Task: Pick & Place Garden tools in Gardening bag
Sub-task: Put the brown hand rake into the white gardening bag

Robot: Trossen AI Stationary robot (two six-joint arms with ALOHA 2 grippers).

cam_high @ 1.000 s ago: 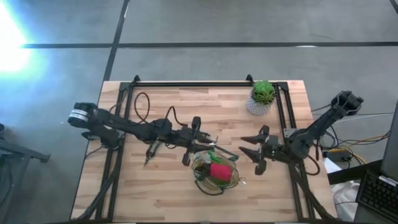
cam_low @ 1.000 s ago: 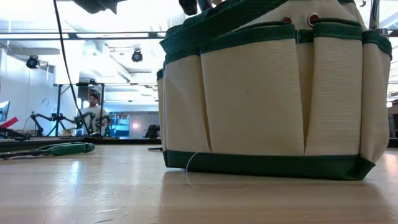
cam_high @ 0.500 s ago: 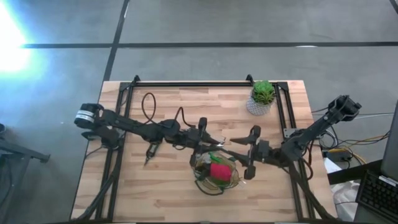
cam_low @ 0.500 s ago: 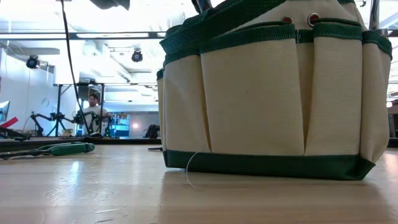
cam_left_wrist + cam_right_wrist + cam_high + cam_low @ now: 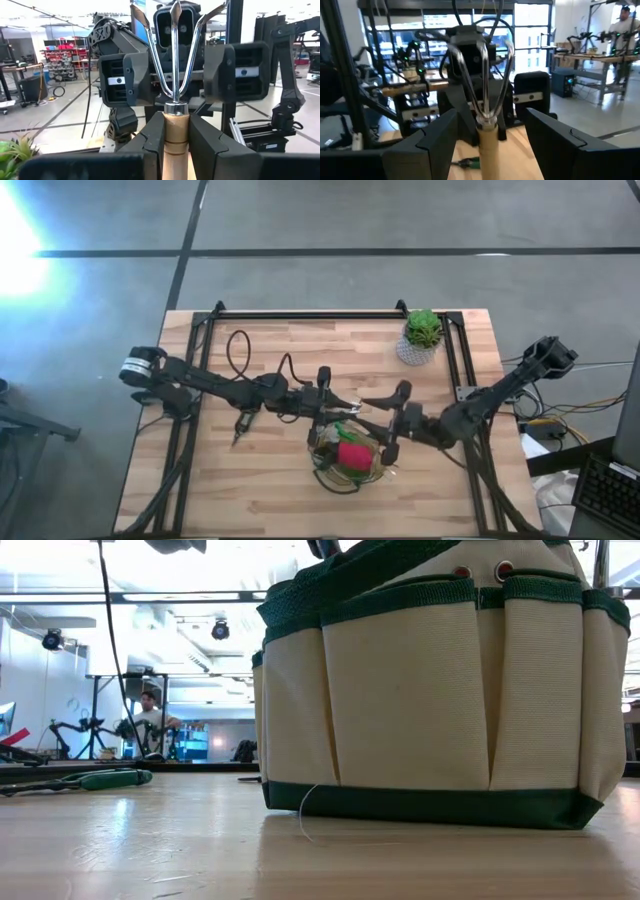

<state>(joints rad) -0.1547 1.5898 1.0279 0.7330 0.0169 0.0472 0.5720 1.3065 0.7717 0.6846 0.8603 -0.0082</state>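
Observation:
The fork has a wooden handle and three metal tines. My left gripper is shut on it and holds it up just beyond the far rim of the gardening bag. My right gripper faces the fork from the table's right. It is open, with a finger on either side of the line to the fork, and touches nothing. The bag stands near the table's middle with a red item in its mouth. The green-handled pruners lie flat on the table to the left. My left gripper pinches the fork's wooden handle between its two fingers, just below the metal collar. The fingers come in level from the table's left and lie across the handle. The fork stands upright with its tines up. The handle's lower part hangs below the fingers, clear of the table.
A green plant in a whitish pot stands at the far right corner. A dark frame rail runs along the table's far edge. Bare wood lies left of the bag and along the near edge. People are in the room behind.
My right gripper has moved toward the table's left and closer to the fork and my left gripper, staying open. The fork has stayed in my left gripper beyond the bag's far rim.

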